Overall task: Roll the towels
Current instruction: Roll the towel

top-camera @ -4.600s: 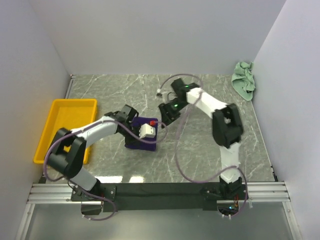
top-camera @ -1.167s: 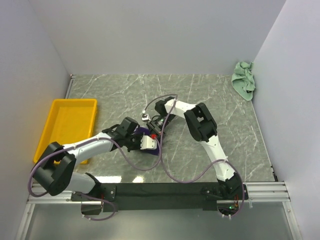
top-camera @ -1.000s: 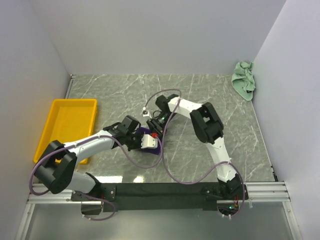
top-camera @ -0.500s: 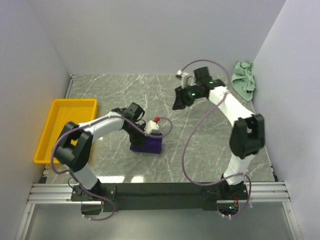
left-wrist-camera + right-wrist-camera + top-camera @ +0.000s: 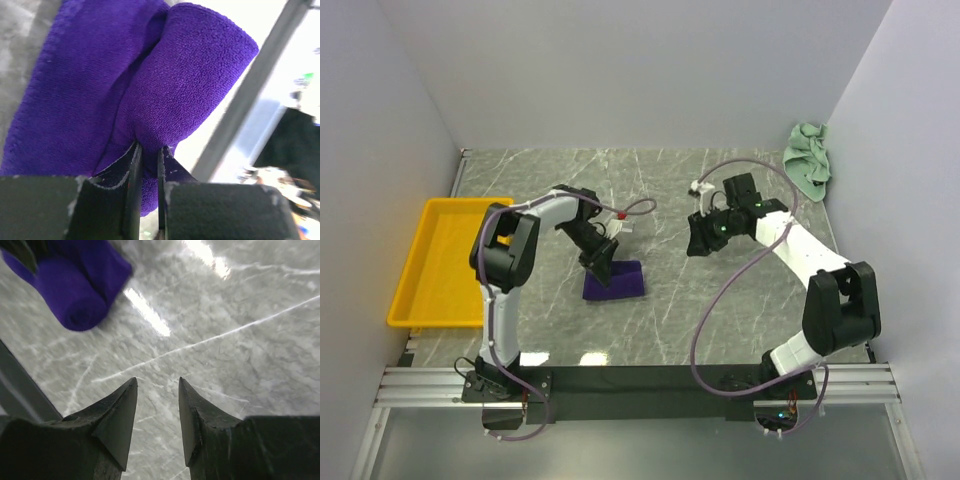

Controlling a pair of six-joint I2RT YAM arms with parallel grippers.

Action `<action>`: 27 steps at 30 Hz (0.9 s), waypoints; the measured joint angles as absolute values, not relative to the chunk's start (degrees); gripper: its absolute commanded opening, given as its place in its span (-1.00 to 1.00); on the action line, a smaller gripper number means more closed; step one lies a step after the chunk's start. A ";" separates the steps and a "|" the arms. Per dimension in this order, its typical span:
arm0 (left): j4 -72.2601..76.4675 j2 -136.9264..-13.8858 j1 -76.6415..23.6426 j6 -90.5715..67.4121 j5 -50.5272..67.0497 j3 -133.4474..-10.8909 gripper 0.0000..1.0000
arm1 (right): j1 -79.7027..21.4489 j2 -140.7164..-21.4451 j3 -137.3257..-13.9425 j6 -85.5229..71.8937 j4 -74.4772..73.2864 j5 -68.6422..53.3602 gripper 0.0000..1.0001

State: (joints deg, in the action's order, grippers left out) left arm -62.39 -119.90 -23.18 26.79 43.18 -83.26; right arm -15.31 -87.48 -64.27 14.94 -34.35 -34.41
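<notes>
So the grey marble table (image 5: 740, 310) took up pretty much the whole floor of the white-walled booth. The left arm (image 5: 535, 212) reached from its base out toward the middle, and the right arm (image 5: 800, 250) bent in from the right side, cable looping around it.

The yellow tray (image 5: 468, 204) sat at the left edge of the table, well apart from both towels.

The purple towel (image 5: 620, 283) lay a bit left of centre, between the two arms. From the wrist cams it looked partly rolled up: a thick rounded roll sitting on top of a flatter layer of the same cloth. The mint green towel (image 5: 808, 158) was all scrunched up in the far right corner, touching the wall, nowhere near either arm.

The left gripper (image 5: 148, 150) was down on the purple towel a little left of its middle, its fingers squeezed nearly together and pinching a fold of the cloth right at the base of the roll.

The right gripper (image 5: 157, 381) hung over bare marble to the right of the purple towel, not touching it. Its fingers stood apart with nothing between them, just tabletop showing through the gap.
</notes>
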 measured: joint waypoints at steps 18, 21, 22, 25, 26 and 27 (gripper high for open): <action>-74.96 -131.50 -19.92 25.80 48.56 -94.11 -0.78 | -46.48 -96.12 -69.80 32.82 -25.06 -15.18 0.13; -74.89 -131.50 -19.88 25.74 48.64 -93.97 -0.77 | -49.84 -97.89 -70.43 36.67 -24.80 -14.83 0.13; -74.87 -131.50 -19.88 25.71 48.66 -93.95 -0.76 | -51.05 -98.45 -70.43 37.87 -24.86 -14.79 0.13; -74.50 -131.46 -19.75 25.34 48.97 -93.47 -0.73 | -53.80 -100.60 -70.50 40.93 -24.82 -14.66 0.13; -74.30 -131.39 -19.66 25.12 49.17 -93.21 -0.72 | -54.41 -101.60 -70.50 41.76 -24.82 -14.66 0.12; -74.04 -131.35 -19.55 24.84 49.39 -92.95 -0.71 | -54.76 -102.65 -70.54 42.46 -24.82 -14.41 0.12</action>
